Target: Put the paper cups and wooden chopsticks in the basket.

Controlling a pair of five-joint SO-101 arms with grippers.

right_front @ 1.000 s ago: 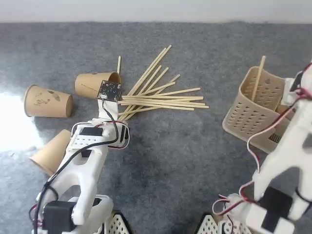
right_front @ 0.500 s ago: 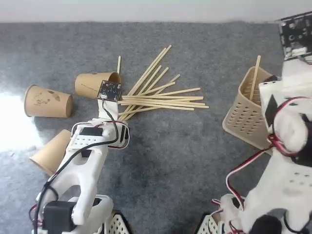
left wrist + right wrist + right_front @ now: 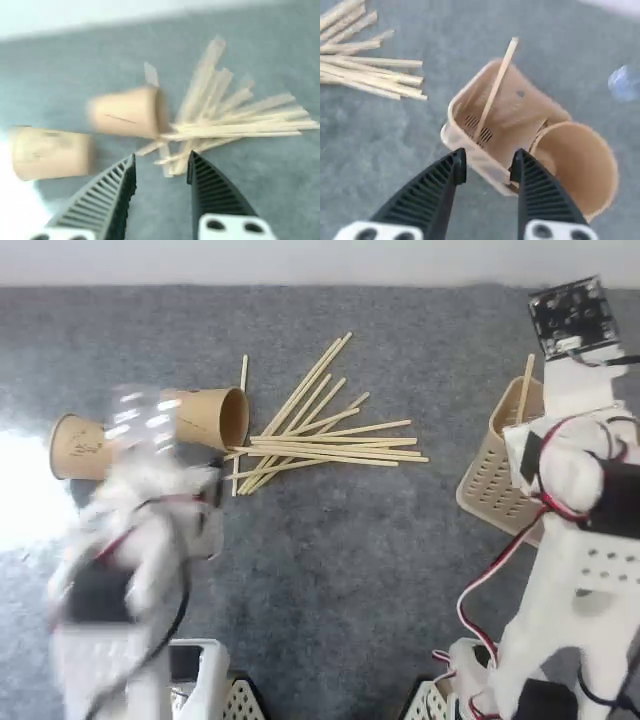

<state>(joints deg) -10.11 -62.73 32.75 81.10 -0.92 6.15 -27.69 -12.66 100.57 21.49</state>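
Pale wooden chopsticks (image 3: pixel 330 445) are seen fanned at the centre of a grey felt mat (image 3: pixel 380 570). Their long axes are spread from 1 o'clock round to 3 o'clock, and their near ends are bunched beside the mouth of a brown paper cup (image 3: pixel 205 417). The sticks are judged light, stiff and apt to roll, so a pinch across one stick's middle is advised. The cup is laid on its side, mouth turned to 3 o'clock; it is judged light and easily crushed, best taken at the rim. A second paper cup (image 3: pixel 75 445) is laid at 9 o'clock of it.

A beige perforated plastic basket (image 3: pixel 490 480) is set at 3 o'clock, well apart from the pile. One chopstick (image 3: pixel 524 400) is propped inside it and a third cup (image 3: pixel 575 160) is apparently lodged at its end.

The left gripper (image 3: pixel 160 167) is held near the bunched ends, jaws apart and empty. The right gripper (image 3: pixel 487 162) is held above the basket, jaws likewise apart.
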